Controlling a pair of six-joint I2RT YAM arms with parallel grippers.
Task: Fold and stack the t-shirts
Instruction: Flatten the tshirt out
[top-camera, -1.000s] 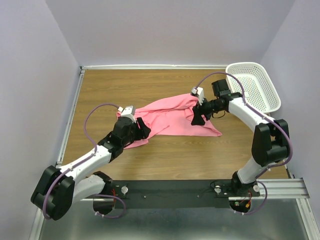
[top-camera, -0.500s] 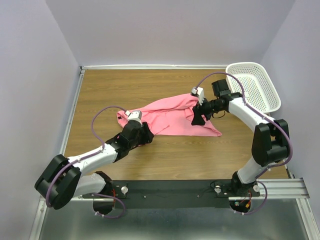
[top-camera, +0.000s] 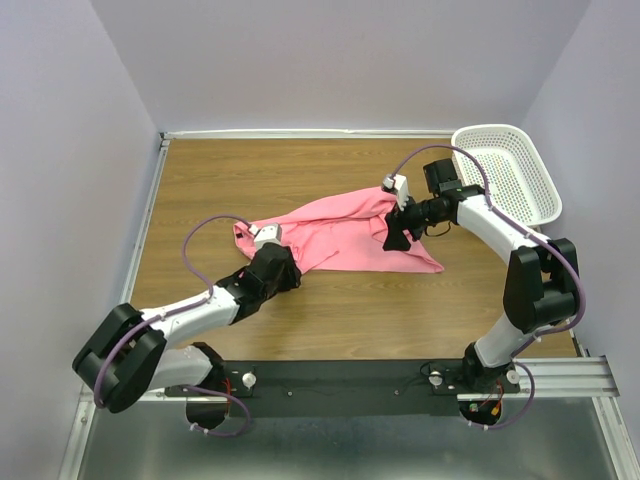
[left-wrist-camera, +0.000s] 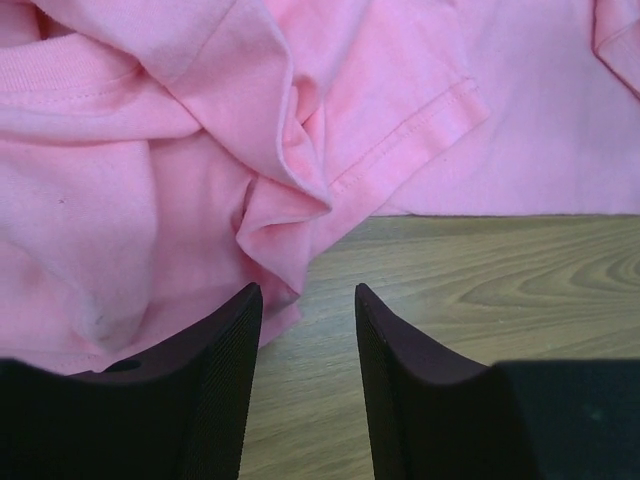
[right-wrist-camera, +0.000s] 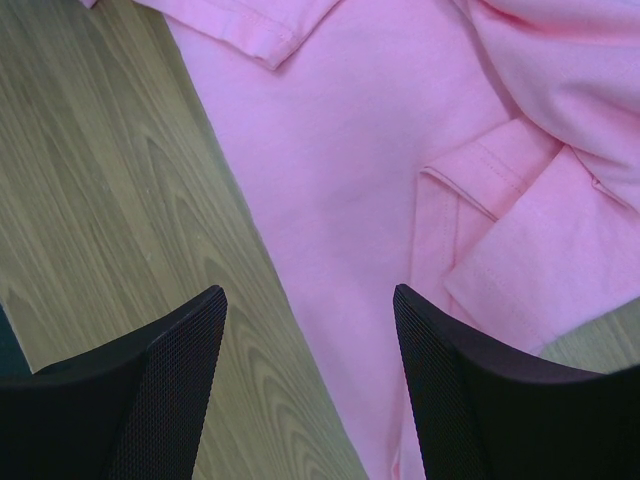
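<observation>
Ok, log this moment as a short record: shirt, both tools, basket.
shirt: pink, crumpled, unfolded, lying on the table
left tool: open, at the shirt's bunched near-left edge, gripping nothing
right tool: open, over the shirt's right edge, one finger above wood, one above cloth
basket: white, far right corner, apart from the shirt
fold: not yet done

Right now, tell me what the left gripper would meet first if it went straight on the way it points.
Likely the bunched fold of the salmon-pink soft cloth t-shirt, just ahead of the open left gripper; the depth is unclear.
</observation>
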